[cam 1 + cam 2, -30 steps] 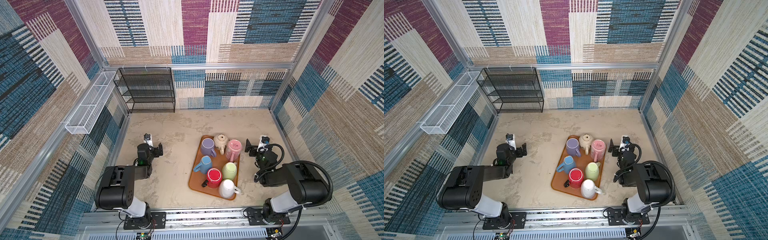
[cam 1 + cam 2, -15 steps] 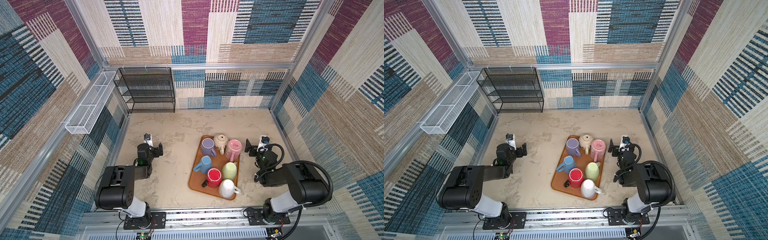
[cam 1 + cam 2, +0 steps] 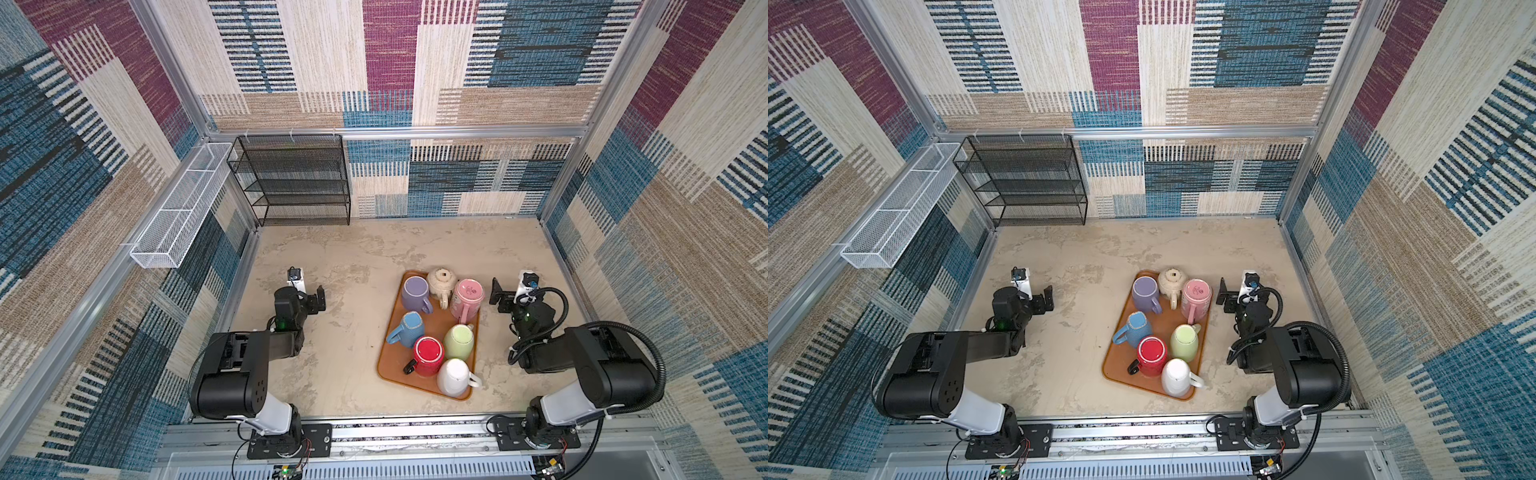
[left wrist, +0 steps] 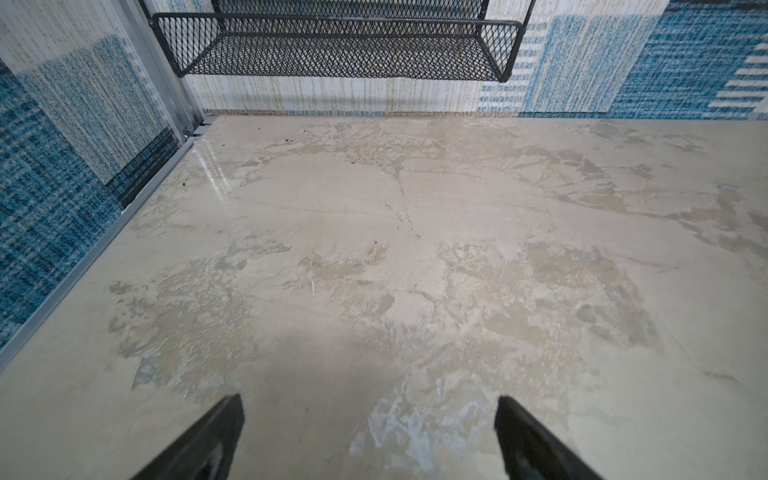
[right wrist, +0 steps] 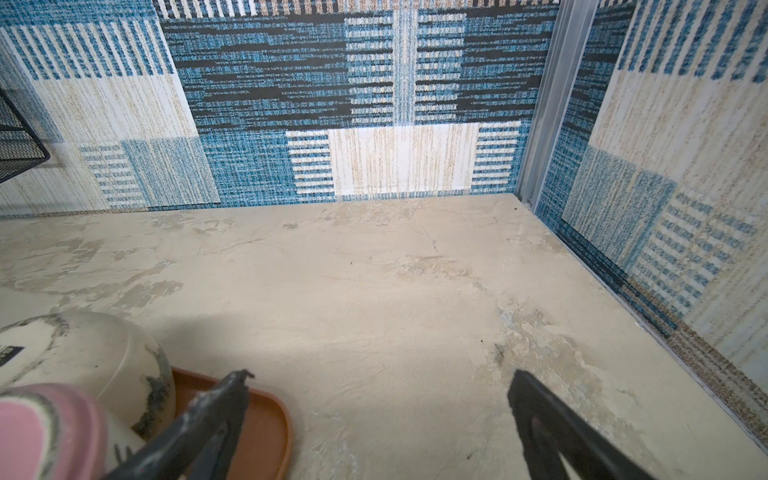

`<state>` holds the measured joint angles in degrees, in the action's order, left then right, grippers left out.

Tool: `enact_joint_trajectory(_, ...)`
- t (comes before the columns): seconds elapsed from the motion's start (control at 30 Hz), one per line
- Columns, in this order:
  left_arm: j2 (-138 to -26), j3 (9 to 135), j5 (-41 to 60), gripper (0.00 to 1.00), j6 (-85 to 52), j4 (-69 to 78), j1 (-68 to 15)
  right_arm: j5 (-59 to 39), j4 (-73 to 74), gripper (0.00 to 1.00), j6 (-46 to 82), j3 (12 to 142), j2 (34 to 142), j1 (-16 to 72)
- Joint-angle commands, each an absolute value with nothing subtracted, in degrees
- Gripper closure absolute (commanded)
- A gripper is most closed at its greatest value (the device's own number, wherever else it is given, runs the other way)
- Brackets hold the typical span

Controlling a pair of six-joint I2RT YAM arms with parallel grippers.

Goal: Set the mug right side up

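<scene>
Seven mugs [image 3: 1152,351] sit on the orange tray [image 3: 1115,368].

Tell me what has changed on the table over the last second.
Nothing visibly changed. The left end effector and the right end effector are open and empty as before, each arm parked on its own side. The orange tray keeps its place, and nothing on it has shifted.
</scene>
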<state>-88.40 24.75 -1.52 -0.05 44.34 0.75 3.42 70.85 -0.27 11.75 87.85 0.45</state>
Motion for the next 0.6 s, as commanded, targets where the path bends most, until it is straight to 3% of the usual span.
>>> enact_joint_trajectory(0.0,-88.2,24.8,-1.7,0.01,0.7,46.0,0.9,3.1,73.7,0.00,-0.9,12.0,87.9,0.4)
enact_joint_trajectory(0.13,-85.2,28.3,-2.8,0.01,0.4,38.1,0.8,6.0,68.9,0.00,0.0,13.1,84.5,0.5)
enact_joint_trajectory(0.23,-82.8,34.1,-3.0,0.01,0.8,25.6,0.6,12.2,47.2,0.00,3.3,21.5,79.3,0.5)
enact_joint_trajectory(0.33,-81.2,37.9,-4.2,0.04,0.3,19.7,-0.4,15.9,34.4,0.00,7.2,27.9,78.2,0.5)
enact_joint_trajectory(0.57,-79.9,50.6,-1.9,0.10,-4.6,3.6,-7.0,10.4,14.4,0.08,16.9,38.0,78.3,0.4)
